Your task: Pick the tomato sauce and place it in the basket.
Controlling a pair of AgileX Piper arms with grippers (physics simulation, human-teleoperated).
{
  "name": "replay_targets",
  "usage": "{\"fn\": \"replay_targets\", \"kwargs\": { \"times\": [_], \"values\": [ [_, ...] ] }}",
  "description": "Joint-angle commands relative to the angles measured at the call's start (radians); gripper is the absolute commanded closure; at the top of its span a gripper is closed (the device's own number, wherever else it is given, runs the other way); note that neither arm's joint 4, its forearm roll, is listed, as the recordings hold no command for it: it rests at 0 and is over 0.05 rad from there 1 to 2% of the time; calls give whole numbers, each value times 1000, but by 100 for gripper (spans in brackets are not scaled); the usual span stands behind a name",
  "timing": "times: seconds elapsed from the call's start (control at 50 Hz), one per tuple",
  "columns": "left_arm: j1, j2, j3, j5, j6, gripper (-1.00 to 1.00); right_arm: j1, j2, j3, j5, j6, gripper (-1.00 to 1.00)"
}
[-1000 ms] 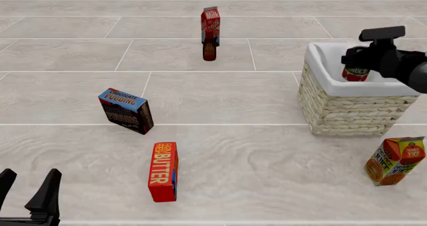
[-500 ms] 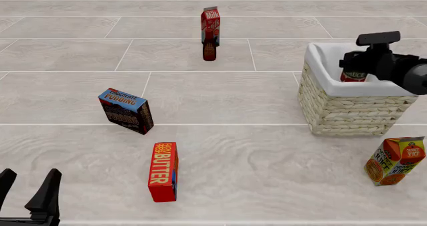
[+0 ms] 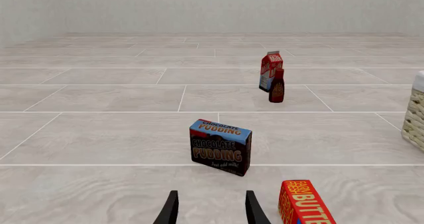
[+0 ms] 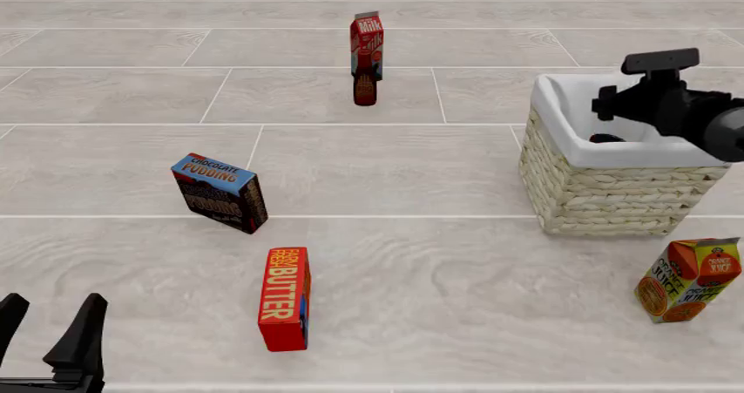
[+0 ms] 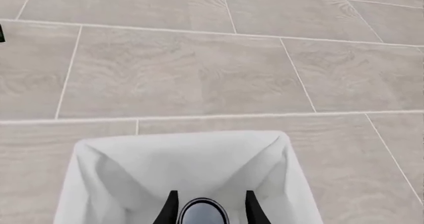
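Note:
The tomato sauce [image 5: 202,213] stands inside the basket [image 5: 132,169]. In the right wrist view only its dark round top shows, between my two fingertips and below them. From the front just a dark sliver of the tomato sauce [image 4: 605,138] peeks over the white cloth rim of the wicker basket [image 4: 605,193]. My right gripper [image 4: 612,110] hovers over the basket, open, holding nothing. The left gripper [image 4: 47,319] rests open at the near left corner, far from both; its fingers [image 3: 171,209] frame bare floor.
A chocolate pudding box [image 4: 219,193] stands left of centre, and a red butter box [image 4: 285,299] lies nearer. A milk carton [image 4: 368,40] with a dark bottle [image 4: 365,88] in front stands far back. An orange juice carton [image 4: 686,280] sits in front of the basket.
The can was in the right gripper above the basket a second ago, then came lower. It has now been let go and sits in the basket, and the gripper has lifted slightly.

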Motion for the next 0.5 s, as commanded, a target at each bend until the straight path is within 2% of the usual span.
{"fn": "replay_targets", "kwargs": {
  "times": [0.02,0.5],
  "values": [
    [0,0,0,0,0,-100,2,-12,5,-7,6,-100],
    [0,0,0,0,0,-100,17,-122,107,-27,26,-100]
  ]
}}
